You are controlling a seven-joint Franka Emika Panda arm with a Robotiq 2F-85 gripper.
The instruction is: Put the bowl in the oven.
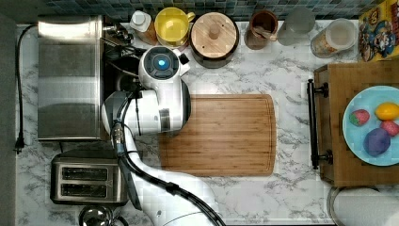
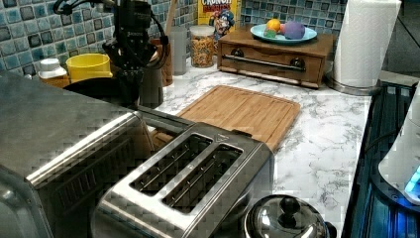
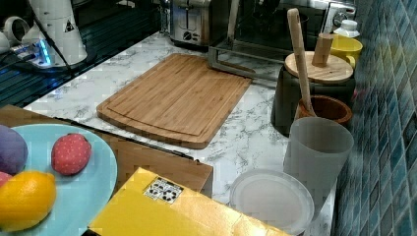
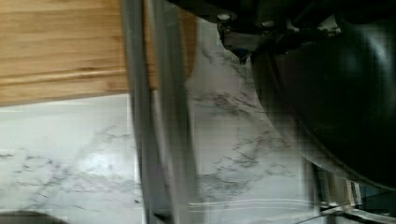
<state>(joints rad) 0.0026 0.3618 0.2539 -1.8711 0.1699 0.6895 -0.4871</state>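
The oven [image 1: 68,75] is a large steel box at the top view's left, and its glass door [image 3: 236,56] hangs down open onto the counter. My arm reaches over that door. The black bowl [image 2: 94,88] hangs just in front of the oven's mouth, above the door, with my gripper [image 2: 130,85] shut on its rim. In the wrist view the bowl [image 4: 345,98] is a big dark curve close to the fingers, and the door's bar handle [image 4: 159,116] crosses the marble below. The arm hides most of the bowl [image 1: 120,70] in the top view.
A two-slot toaster [image 1: 87,179] stands beside the oven. A wooden cutting board [image 1: 221,134] lies mid-counter. A yellow cup [image 1: 171,26] and a wooden-lidded pot [image 1: 214,37] stand along the back wall. A wooden box [image 1: 339,80] with a fruit plate on top sits at the top view's right.
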